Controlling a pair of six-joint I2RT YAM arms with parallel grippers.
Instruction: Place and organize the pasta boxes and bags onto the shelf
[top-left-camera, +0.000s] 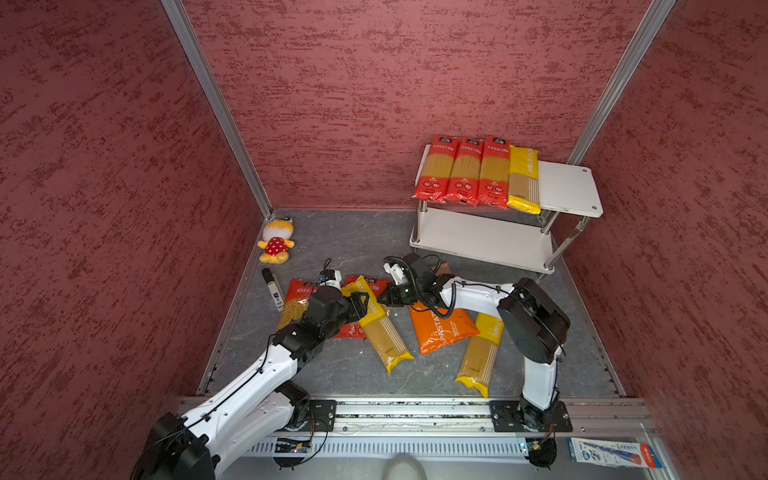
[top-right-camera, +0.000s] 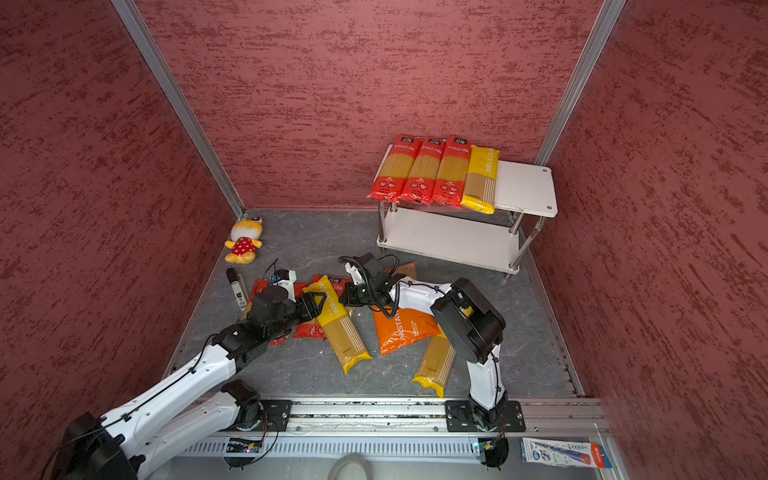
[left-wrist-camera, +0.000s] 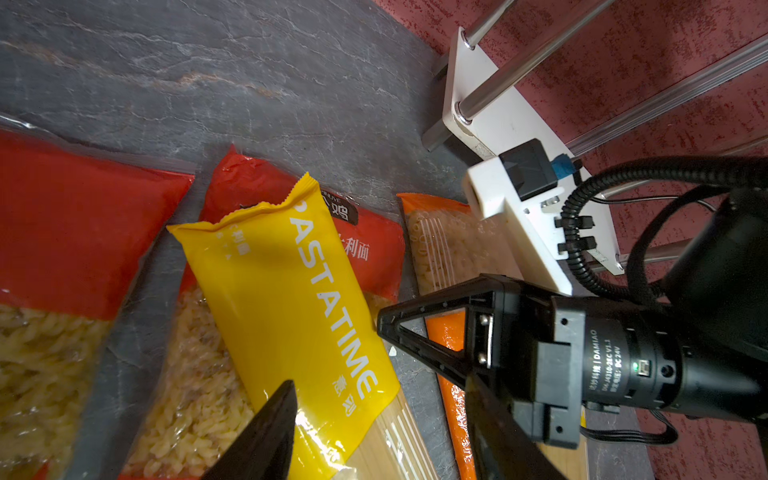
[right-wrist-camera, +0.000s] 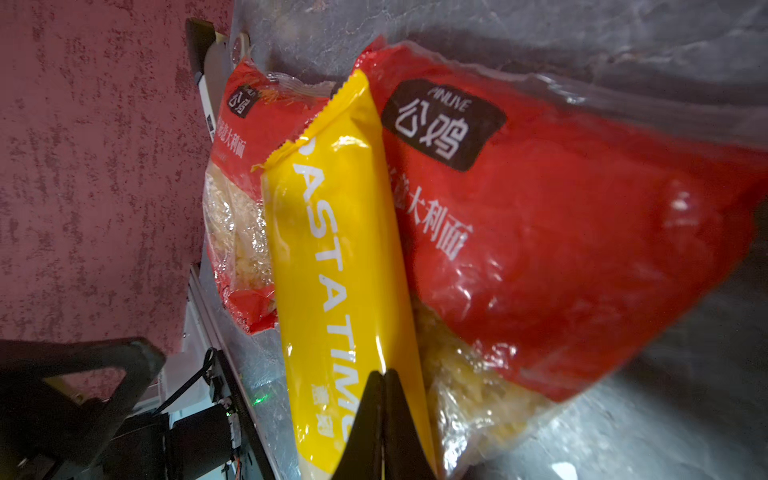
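Mottled red walls (top-left-camera: 374, 104) enclose a grey slate-look counter (top-left-camera: 345, 237). At its far right corner, the white chrome-posted shelf (top-left-camera: 569, 187) bears four long plastic pasta bags (top-left-camera: 465, 170). Mid-counter, the left tool (top-left-camera: 359, 302) gapes astride a yellow PASTATIME bag (top-left-camera: 380, 332). The right tool (top-left-camera: 382, 300), pinched together, sits at its edge.

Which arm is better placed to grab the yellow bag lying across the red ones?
Left, probably. The left gripper is open astride the yellow bag, ready to close. The right gripper is shut, its tips just at the bag's edge.

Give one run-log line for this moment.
left end effector: open over yellow PASTATIME bag | right end effector: shut at its edge | shelf: partly filled
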